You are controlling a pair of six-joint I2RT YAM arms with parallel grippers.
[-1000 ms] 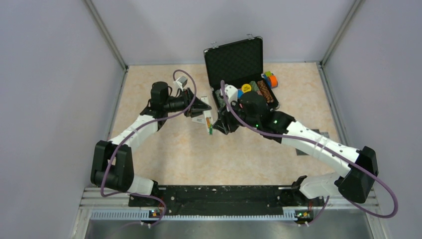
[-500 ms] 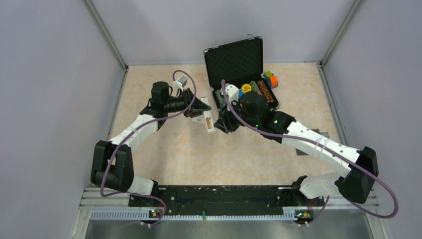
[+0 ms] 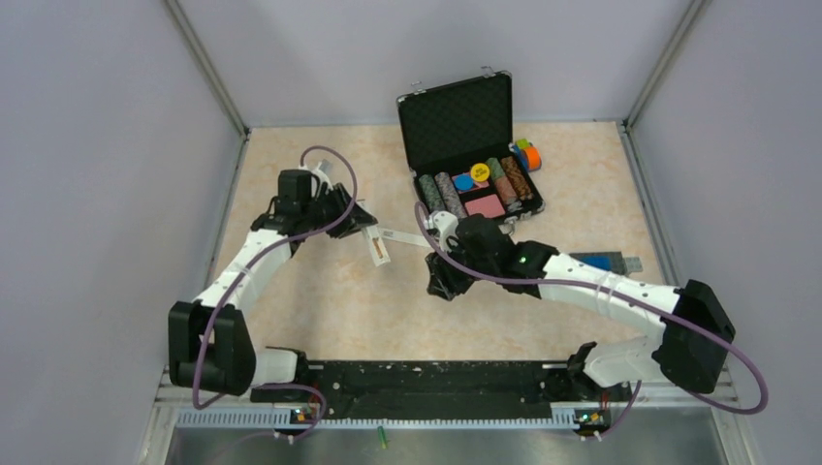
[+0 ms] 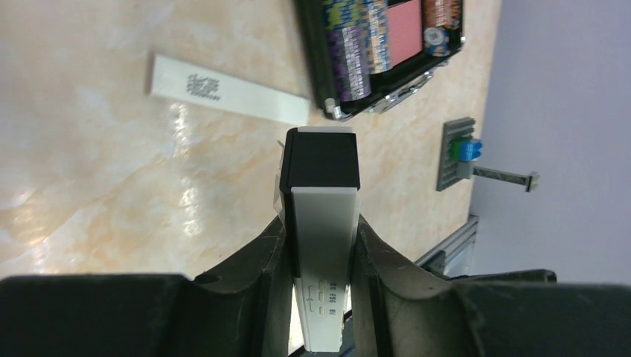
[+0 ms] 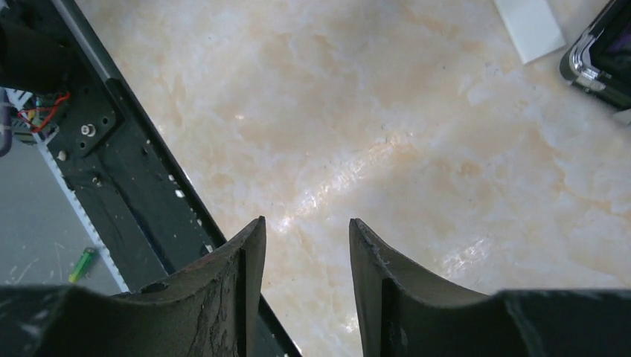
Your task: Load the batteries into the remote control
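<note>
Green battery isn't on the table at all. It's lying on the grey surface past the black rail at the near edge, with its long axis roughly crosswise to the rail. From the right gripper (jaws apart, nothing between them, over bare table) that's back toward the arm bases and off to its left. The right one looks nearer, and it's free. The left gripper is clamped on the remote control, held up off the table. Brownish-red battery: it's in the remote's open compartment.
</note>
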